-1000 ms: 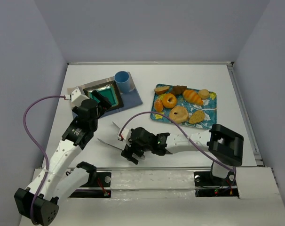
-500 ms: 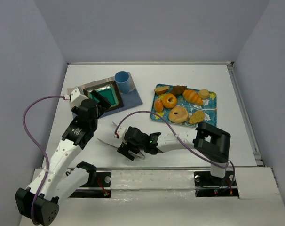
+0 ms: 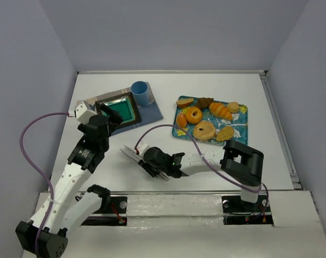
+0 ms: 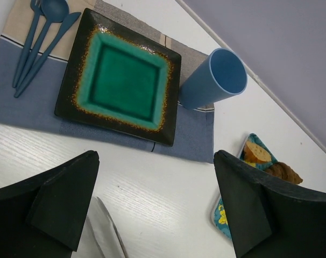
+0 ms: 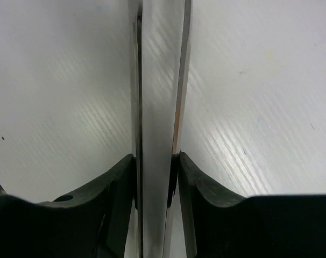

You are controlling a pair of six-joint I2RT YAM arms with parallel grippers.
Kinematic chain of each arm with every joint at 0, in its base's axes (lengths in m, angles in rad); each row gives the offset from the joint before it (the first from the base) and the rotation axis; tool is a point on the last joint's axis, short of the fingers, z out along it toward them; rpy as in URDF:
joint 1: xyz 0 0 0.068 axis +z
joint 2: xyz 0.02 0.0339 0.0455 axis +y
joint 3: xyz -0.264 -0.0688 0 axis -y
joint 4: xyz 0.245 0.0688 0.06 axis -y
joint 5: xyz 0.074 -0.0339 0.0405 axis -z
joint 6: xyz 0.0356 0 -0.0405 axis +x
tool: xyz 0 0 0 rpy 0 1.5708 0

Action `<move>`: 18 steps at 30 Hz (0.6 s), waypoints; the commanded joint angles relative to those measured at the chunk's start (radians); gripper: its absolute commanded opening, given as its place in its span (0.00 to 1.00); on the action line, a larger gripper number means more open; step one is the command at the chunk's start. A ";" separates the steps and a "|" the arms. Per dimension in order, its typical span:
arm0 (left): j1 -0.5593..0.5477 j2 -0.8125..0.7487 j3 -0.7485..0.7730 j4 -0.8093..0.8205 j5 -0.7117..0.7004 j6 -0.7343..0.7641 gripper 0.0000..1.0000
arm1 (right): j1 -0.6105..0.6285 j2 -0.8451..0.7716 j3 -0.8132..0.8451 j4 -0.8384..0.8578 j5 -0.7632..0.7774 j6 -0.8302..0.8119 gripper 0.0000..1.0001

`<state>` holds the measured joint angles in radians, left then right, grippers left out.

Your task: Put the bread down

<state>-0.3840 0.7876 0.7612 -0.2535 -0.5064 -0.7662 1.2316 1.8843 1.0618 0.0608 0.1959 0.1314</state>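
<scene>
My right gripper (image 5: 155, 161) is pinching the metal tongs (image 5: 158, 80), fingers pressing both blades flat together, low over the table (image 3: 217, 86). I judge this grip is readying the tool for lifting food. My left gripper (image 4: 155, 183) is hovering with fingers spread wide and empty above the green plate (image 4: 122, 80), keeping the likely destination in sight. The bread (image 3: 193, 114) is lying on the tray (image 3: 239, 127), just beside the paler ring bread (image 3: 205, 130), well apart from both grippers; placement is not yet begun.
</scene>
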 commanded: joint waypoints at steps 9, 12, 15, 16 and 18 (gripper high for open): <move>0.007 -0.064 -0.019 0.016 -0.047 -0.005 0.99 | 0.002 -0.365 -0.088 -0.038 0.293 0.138 0.36; 0.007 -0.070 -0.022 0.022 -0.044 -0.007 0.99 | -0.052 -0.485 -0.092 -0.163 0.343 0.238 0.36; 0.007 -0.071 -0.025 0.029 -0.041 -0.004 0.99 | -0.144 -0.591 -0.112 -0.260 0.339 0.303 0.35; 0.008 -0.070 -0.025 0.030 -0.040 -0.004 0.99 | -0.165 -0.614 -0.117 -0.301 0.344 0.329 0.35; 0.007 -0.068 -0.026 0.036 -0.038 -0.002 0.99 | -0.236 -0.674 -0.123 -0.346 0.332 0.344 0.35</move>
<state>-0.3840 0.7296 0.7456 -0.2543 -0.5163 -0.7677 1.0946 1.2888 0.9642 -0.1452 0.4713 0.3756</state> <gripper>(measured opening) 0.990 0.352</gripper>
